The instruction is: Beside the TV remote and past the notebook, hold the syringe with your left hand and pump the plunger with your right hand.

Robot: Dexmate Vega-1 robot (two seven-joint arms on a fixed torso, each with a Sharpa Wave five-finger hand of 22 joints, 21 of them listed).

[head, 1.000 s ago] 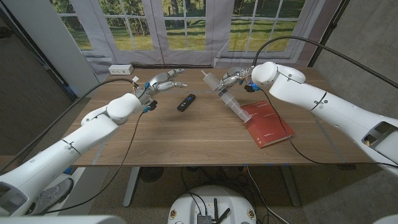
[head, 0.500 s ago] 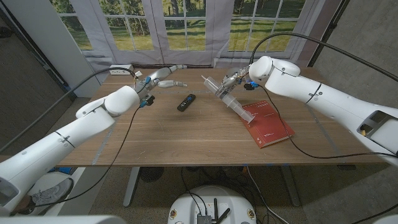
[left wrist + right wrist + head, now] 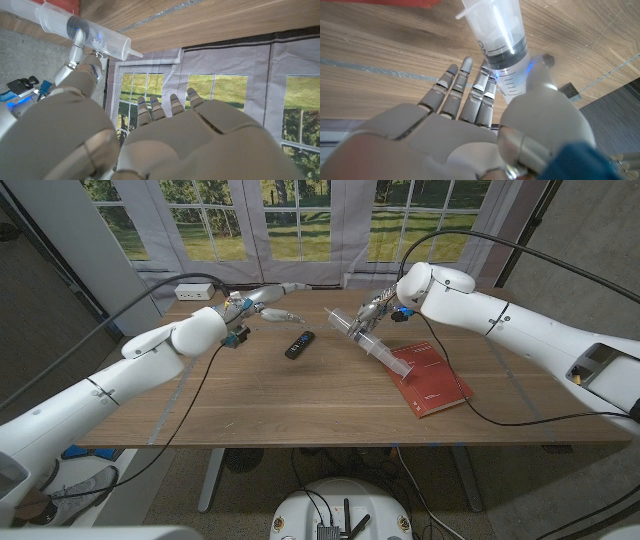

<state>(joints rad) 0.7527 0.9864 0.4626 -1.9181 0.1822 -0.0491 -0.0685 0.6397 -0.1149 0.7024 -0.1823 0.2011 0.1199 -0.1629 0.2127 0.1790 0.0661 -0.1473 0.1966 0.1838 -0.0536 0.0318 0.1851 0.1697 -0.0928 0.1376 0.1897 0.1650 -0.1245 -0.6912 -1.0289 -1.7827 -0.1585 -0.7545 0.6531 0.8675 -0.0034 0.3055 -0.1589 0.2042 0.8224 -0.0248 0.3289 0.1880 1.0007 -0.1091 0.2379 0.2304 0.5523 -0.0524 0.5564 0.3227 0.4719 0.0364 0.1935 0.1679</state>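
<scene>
A clear syringe (image 3: 358, 336) slants across the table's back middle, its nozzle end raised and its plunger end down by the red notebook (image 3: 428, 378). My right hand (image 3: 376, 308) grips the barrel near the nozzle; in the right wrist view the thumb (image 3: 540, 80) presses the syringe (image 3: 501, 37) against the fingers. The black TV remote (image 3: 299, 344) lies left of the syringe. Beyond the remote my left hand (image 3: 264, 301) hovers open, fingers stretched toward the syringe but apart from it. From the left wrist view, the syringe (image 3: 87, 36) shows past my left hand (image 3: 175, 140).
A white power strip (image 3: 195, 290) sits at the table's back left corner. Cables trail from both wrists over the wooden table (image 3: 300, 400). Curtains and windows stand behind the far edge.
My left arm has reached farther toward the back middle, fingers stretching out toward the syringe. My right hand has shifted slightly left and nearer, still holding the syringe.
</scene>
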